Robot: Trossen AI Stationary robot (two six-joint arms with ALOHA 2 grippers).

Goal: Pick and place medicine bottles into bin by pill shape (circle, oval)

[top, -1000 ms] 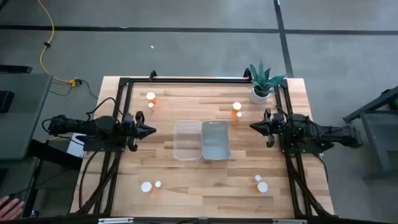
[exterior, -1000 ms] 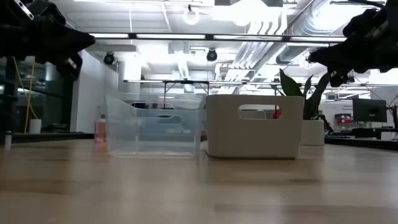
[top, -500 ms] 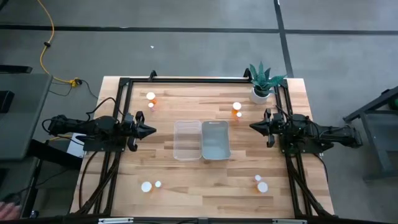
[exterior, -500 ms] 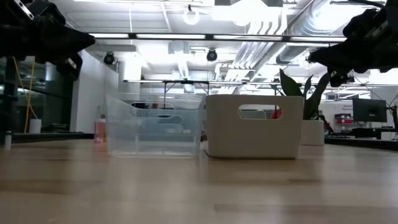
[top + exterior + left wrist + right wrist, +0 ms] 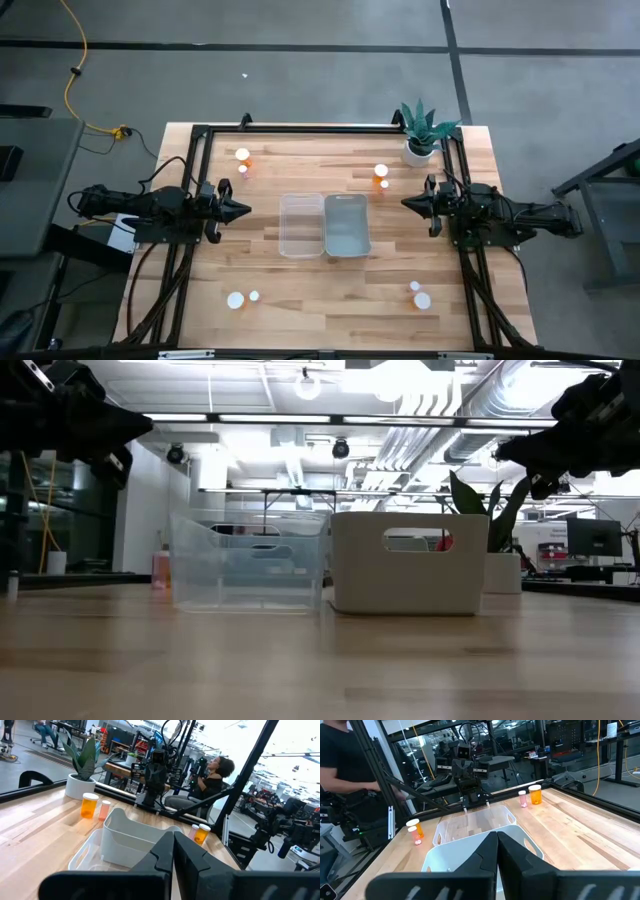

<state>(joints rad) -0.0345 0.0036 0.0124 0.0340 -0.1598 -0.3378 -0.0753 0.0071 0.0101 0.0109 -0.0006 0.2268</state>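
Two arms wait over the counter (image 5: 300, 170), the left tool (image 5: 243, 210) and right tool (image 5: 408, 204) each with fingers pressed together, flanking a clear bin (image 5: 301, 226) and a white bin (image 5: 346, 225). Medicine bottles (image 5: 242, 155) stand in pairs near all four corners, none yet binned. The likely first move: spread one tool, descend squarely over the nearest cap, and grip below it.

The small plastic medicine bottles (image 5: 88, 805) are orange-amber or pink with white caps; one rectangular plastic bin (image 5: 347, 226) is white, the other (image 5: 301, 225) clear. The slatted wooden table (image 5: 300, 170) is pale tan; the black metal end effectors (image 5: 243, 210) are dark.
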